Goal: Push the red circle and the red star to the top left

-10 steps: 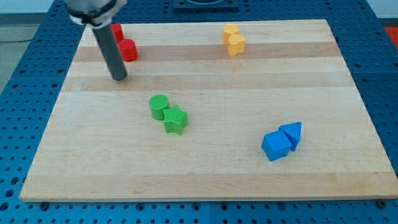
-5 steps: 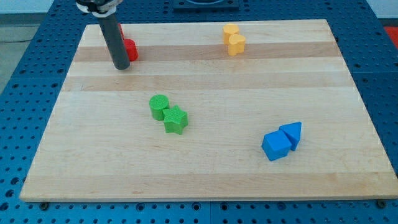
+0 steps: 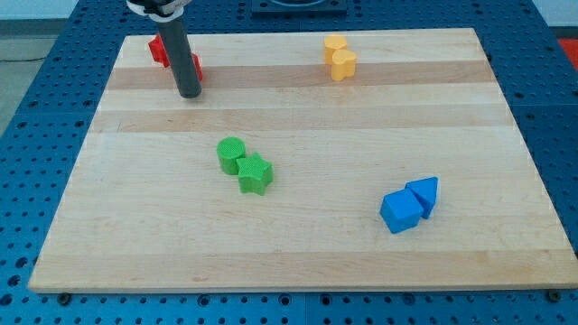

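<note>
My tip (image 3: 190, 92) rests on the board near the view's top left. Right behind the rod, a red block (image 3: 196, 66) shows only as a sliver at the rod's right side; its shape cannot be made out. A second red block (image 3: 158, 49) sits just to the rod's upper left, near the board's top-left corner, partly hidden; its shape is unclear too. The tip is just below both red blocks, touching or almost touching the nearer one.
Two yellow blocks (image 3: 340, 57) sit together at the top centre-right. A green circle (image 3: 231, 154) touches a green star (image 3: 256, 173) mid-board. A blue cube (image 3: 401, 212) and a blue wedge-like block (image 3: 424, 193) sit at the lower right. Wooden board edge (image 3: 298, 287) borders the blue pegboard.
My tip has moved up and slightly right, from below-left of the red blocks to right in front of them. The rod now covers most of the nearer red block.
</note>
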